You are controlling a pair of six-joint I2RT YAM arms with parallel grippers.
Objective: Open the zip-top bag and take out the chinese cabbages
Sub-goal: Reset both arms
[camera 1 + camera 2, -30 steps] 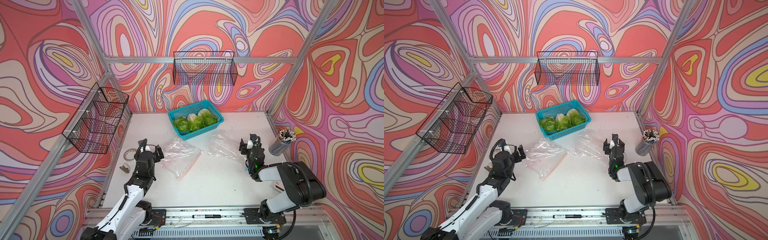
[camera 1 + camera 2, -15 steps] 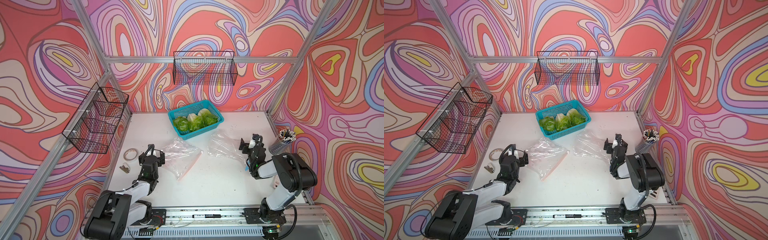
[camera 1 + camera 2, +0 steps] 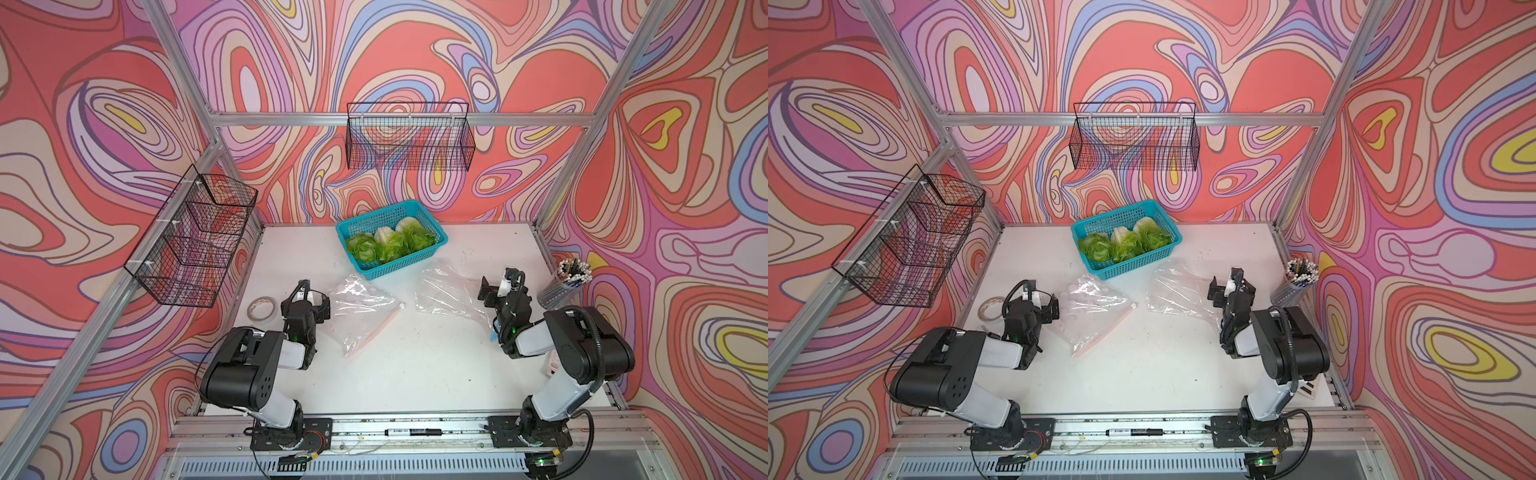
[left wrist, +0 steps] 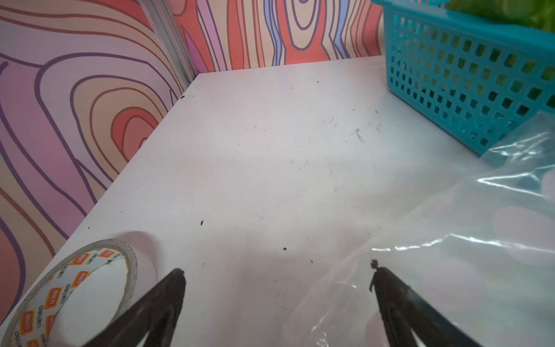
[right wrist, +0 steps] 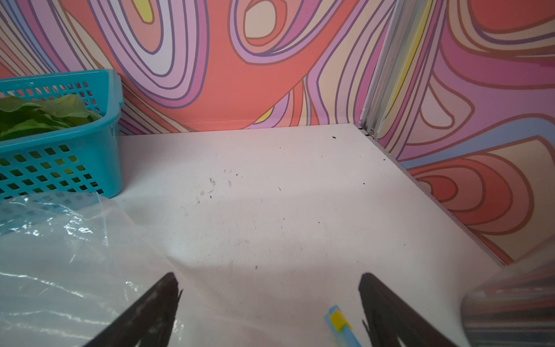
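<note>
Since all three chinese cabbages (image 3: pixel 390 245) lie in the teal basket (image 3: pixel 441 240) at the back of the table, and both clear bags look flat and empty, I judge the removal step complete.

The zip-top bag (image 3: pixel 361 307) with the pink seal lies just beside my left pincer (image 4: pixel 277 268). A second clear bag (image 3: pixel 446 291) lies just beside my right pincer (image 5: pixel 268 275), with its blue and yellow slider (image 5: pixel 338 320) near the gap between the jaws.

Next move, as I judge it: no grasp is required. I verify that no head is left in either bag, then park both arms clear of the plastic.

Left pincer: jaws spread wide, holding nothing. One finger overlaps the pink-seal bag's edge, and I cannot tell whether it touches. The other finger is near the tape roll (image 4: pixel 75 288).

Right pincer: jaws spread wide, holding nothing. One finger overlaps the second bag's edge.
</note>
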